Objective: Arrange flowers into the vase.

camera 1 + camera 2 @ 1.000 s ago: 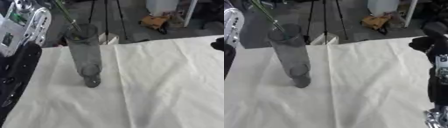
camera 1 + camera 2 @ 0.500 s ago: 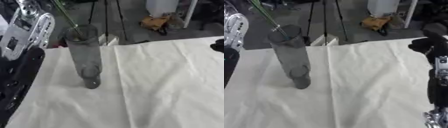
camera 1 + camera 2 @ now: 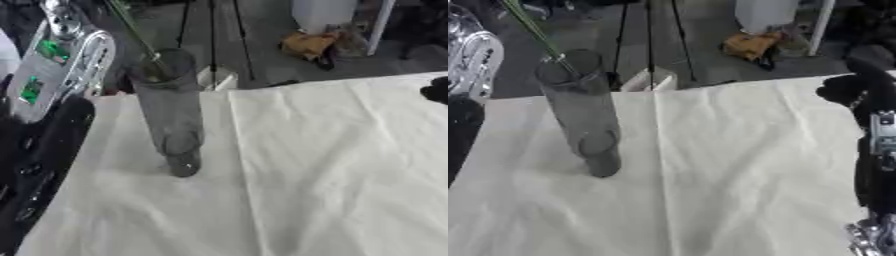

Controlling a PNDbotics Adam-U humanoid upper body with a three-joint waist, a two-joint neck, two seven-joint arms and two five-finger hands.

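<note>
A tall grey see-through vase [image 3: 171, 112] stands upright on a white cloth [image 3: 332, 170] that covers the table, set toward the left and far part of the cloth, its base resting on the fabric. A thin green flower stem [image 3: 136, 32] leans out of the vase's open mouth, slanting up and away to the far left; its lower end sits inside the rim, while its top runs out of the picture, so any bloom cannot be seen. The robot's left arm [image 3: 44, 125] comes in along the left edge, black below and silver with green marks higher up, just beside the vase but not visibly touching it; the left hand itself shows in neither view. The right hand [image 3: 852, 87] appears at the right edge of the right eye view as a dark shape above the cloth's far right part, well apart from the vase, with the black forearm and a silver joint running down below it; whether its fingers are released or clenched cannot be told from here, and nothing is seen in it. A crease runs down the cloth near its middle. Beyond the table's far edge the floor holds thin black tripod legs [image 3: 677, 35] and a yellowish bundle [image 3: 750, 46]
</note>
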